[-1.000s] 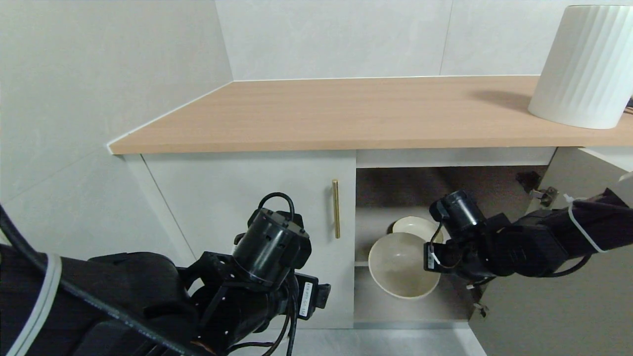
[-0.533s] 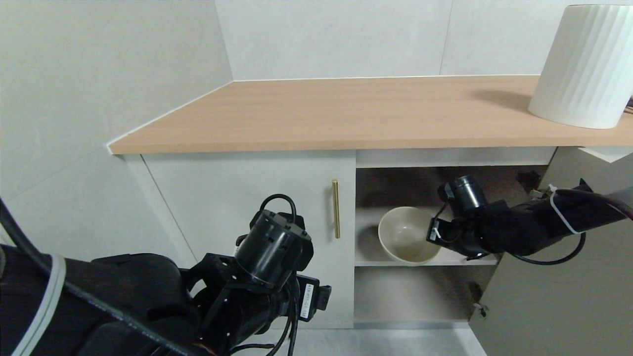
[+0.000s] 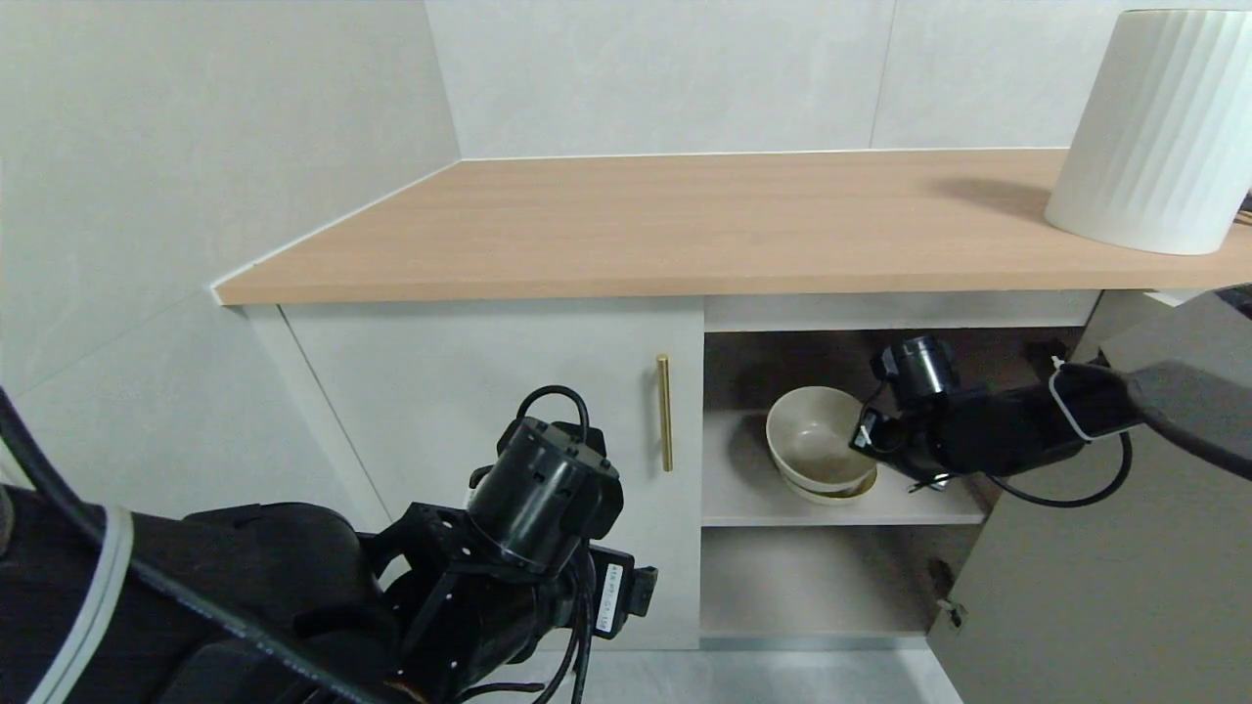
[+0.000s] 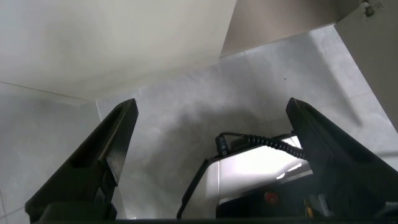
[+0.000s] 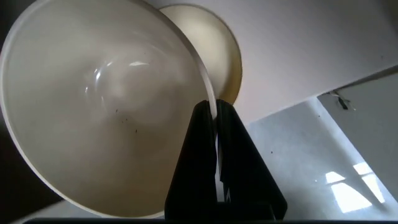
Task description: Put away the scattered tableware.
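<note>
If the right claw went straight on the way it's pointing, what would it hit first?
Probably the plate on the shelf, just past the bowl it grips, though depth is unclear.

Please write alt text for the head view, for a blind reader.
The right gripper holds a cream bowl by its rim over a small plate on the upper shelf of the open cabinet, below a wooden counter.
</note>
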